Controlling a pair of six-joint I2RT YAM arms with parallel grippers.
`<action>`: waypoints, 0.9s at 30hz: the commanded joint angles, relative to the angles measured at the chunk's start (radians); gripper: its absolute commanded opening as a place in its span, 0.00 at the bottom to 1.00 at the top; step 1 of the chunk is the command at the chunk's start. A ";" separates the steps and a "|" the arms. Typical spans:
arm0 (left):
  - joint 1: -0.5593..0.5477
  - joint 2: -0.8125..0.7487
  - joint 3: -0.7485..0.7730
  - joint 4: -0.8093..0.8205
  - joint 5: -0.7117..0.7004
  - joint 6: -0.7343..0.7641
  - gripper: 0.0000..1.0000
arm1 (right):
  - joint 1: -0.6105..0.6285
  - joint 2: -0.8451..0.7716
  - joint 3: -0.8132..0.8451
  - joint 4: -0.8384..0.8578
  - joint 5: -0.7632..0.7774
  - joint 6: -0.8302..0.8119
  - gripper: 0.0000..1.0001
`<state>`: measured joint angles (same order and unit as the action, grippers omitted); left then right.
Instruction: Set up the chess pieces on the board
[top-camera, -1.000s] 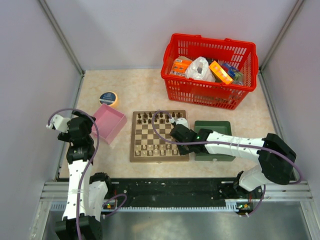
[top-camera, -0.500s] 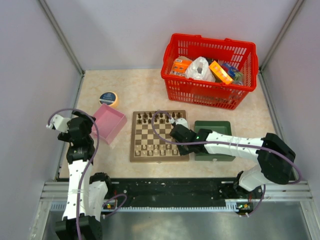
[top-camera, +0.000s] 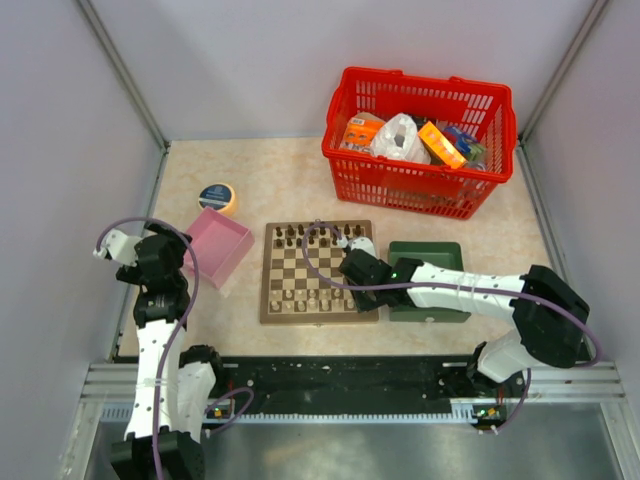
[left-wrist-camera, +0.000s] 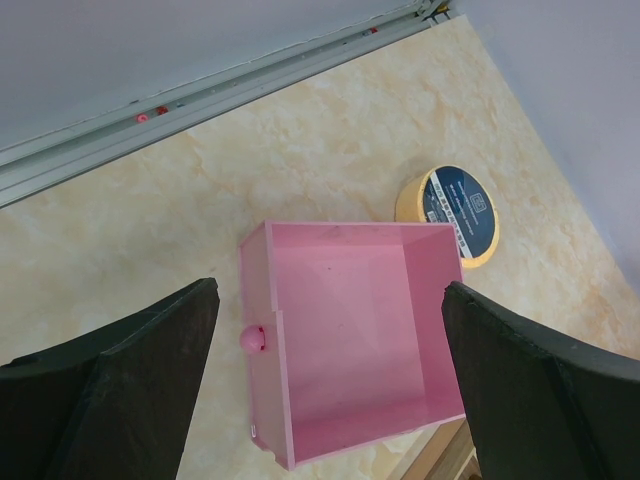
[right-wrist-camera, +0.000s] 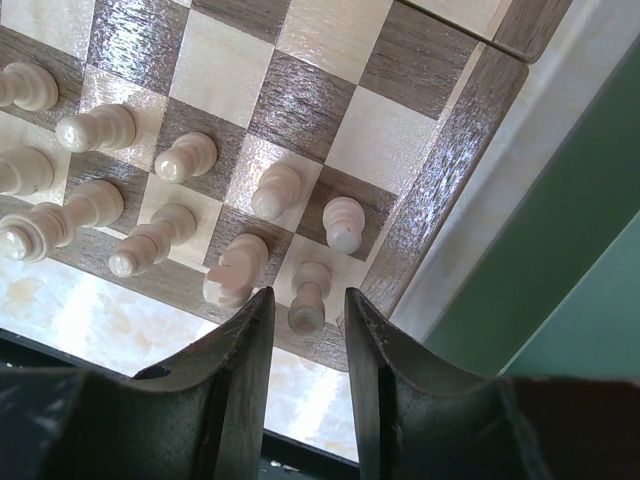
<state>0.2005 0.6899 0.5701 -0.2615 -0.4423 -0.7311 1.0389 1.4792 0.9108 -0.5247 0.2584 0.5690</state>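
The board (top-camera: 267, 292) lies in the middle of the table, with dark chess pieces (top-camera: 310, 237) on its far rows and cream ones (top-camera: 315, 300) on its near rows. My right gripper (top-camera: 360, 288) hovers over the board's near right corner. In the right wrist view it (right-wrist-camera: 306, 300) is open. A cream rook (right-wrist-camera: 311, 280) stands upright on the corner square between the fingers, with a gap on each side. A cream knight (right-wrist-camera: 232, 272) and pawns (right-wrist-camera: 343, 222) stand beside it. My left gripper (left-wrist-camera: 330, 300) is open and empty to the left of the pink box (left-wrist-camera: 350, 330).
A green tray (top-camera: 430, 280) sits right of the board, under the right arm. A red basket (top-camera: 420, 140) full of packets stands at the back right. A tape roll (top-camera: 217, 196) lies behind the pink box (top-camera: 220, 245). Walls close in on the left and right.
My right gripper has opened slightly. The left arm has not moved.
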 joint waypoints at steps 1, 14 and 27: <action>0.005 -0.006 0.001 0.036 -0.007 0.004 0.99 | 0.012 -0.040 0.042 -0.004 -0.004 -0.004 0.36; 0.005 0.037 0.007 0.061 0.013 0.002 0.99 | -0.193 -0.315 0.039 -0.080 0.134 -0.070 0.53; 0.005 0.200 0.106 0.033 0.108 0.004 0.99 | -0.828 -0.464 -0.142 0.120 -0.041 -0.123 0.84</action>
<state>0.2012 0.8413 0.5972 -0.2401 -0.3698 -0.7307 0.3248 1.0462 0.8024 -0.4992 0.2947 0.4568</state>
